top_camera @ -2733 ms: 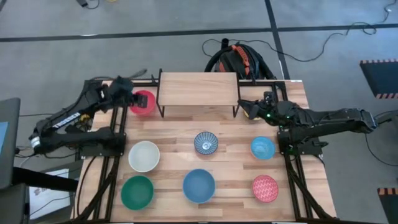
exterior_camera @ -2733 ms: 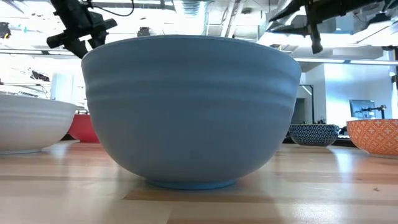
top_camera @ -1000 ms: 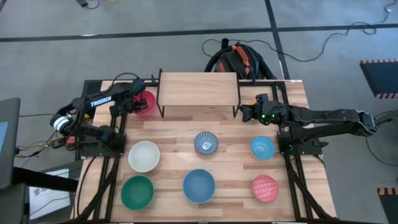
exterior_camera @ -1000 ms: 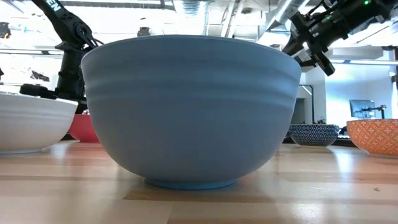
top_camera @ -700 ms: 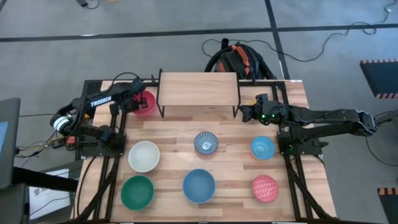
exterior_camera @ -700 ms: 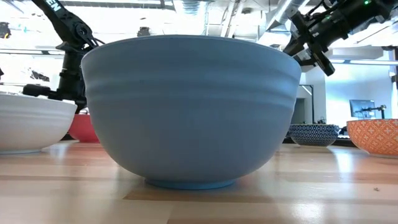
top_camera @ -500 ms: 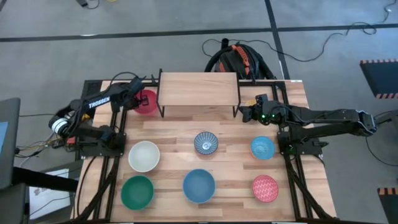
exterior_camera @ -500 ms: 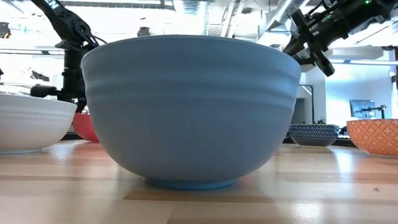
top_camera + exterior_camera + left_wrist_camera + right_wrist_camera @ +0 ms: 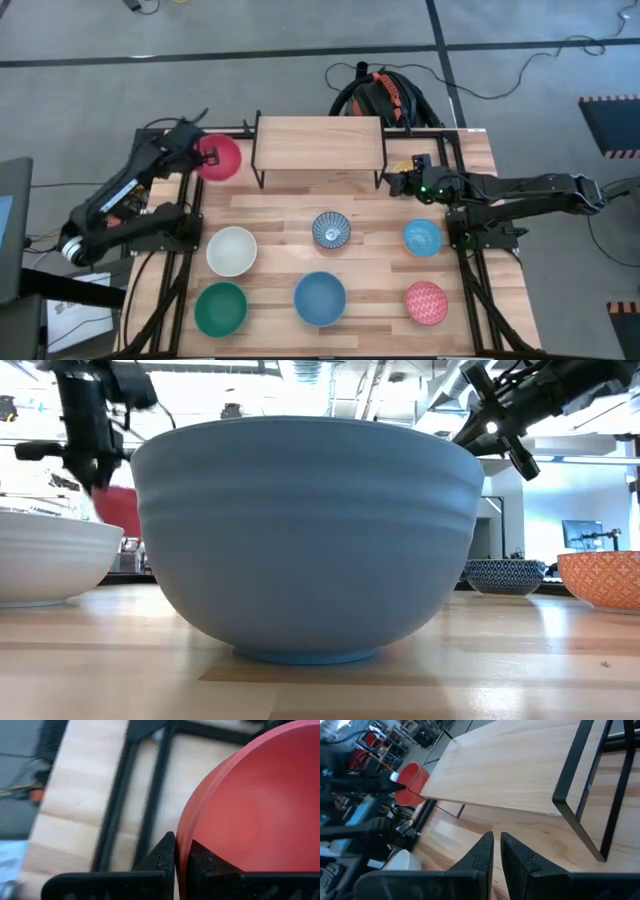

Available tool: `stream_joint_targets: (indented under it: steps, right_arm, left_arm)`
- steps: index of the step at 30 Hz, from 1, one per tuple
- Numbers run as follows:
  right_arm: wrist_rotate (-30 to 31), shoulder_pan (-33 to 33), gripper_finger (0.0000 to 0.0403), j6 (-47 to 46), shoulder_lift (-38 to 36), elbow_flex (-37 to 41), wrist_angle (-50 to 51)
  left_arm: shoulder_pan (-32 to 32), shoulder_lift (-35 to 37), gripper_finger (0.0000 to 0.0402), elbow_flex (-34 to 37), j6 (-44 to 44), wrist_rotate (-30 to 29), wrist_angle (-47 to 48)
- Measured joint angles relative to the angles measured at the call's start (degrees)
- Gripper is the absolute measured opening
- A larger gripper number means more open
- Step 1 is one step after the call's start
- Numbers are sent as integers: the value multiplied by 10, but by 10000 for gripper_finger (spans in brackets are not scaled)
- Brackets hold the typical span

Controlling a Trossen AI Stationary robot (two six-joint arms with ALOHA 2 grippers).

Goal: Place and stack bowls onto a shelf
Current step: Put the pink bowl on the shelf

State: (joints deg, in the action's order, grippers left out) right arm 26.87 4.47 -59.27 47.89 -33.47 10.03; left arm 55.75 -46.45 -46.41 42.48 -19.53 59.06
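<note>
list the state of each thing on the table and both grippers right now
red bowl: lifted off the table, rim pinched by the left gripper
right gripper: nearly shut, empty, beside the shelf's right end
shelf: bare
white bowl: upright on table
green bowl: upright on table
blue bowl: upright on table
patterned blue bowl: upright on table

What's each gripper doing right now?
Left gripper: shut on the red bowl's rim, lifted off the table.
Right gripper: nearly shut, holding nothing, by the shelf.

Shelf (image 9: pixel 320 140) — pale matt wood, black metal legs; red bowl (image 9: pixel 250 815) smooth, perhaps plastic.
</note>
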Motion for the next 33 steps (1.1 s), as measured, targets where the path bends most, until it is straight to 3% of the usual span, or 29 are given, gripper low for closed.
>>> stream_joint_targets:
  steps: [6,10,16,22,33]
  right_arm:
    - [-1,0,59,-26,13,0,-10]
    - [0,0,59,-27,21,-1,-39]
    - [2,0,59,-22,20,0,-66]
    - [4,0,59,-18,19,0,-81]
    - [55,-28,58,-16,19,0,-88]
  left_arm:
    - [-27,71,0,-77,-95,74,-123]
    - [-51,58,0,-129,-141,90,-202]
    - [-77,-61,0,-234,-166,93,-208]
    - [-86,-219,0,-345,-207,105,-137]
    - [-84,-396,0,-407,-230,177,-122]
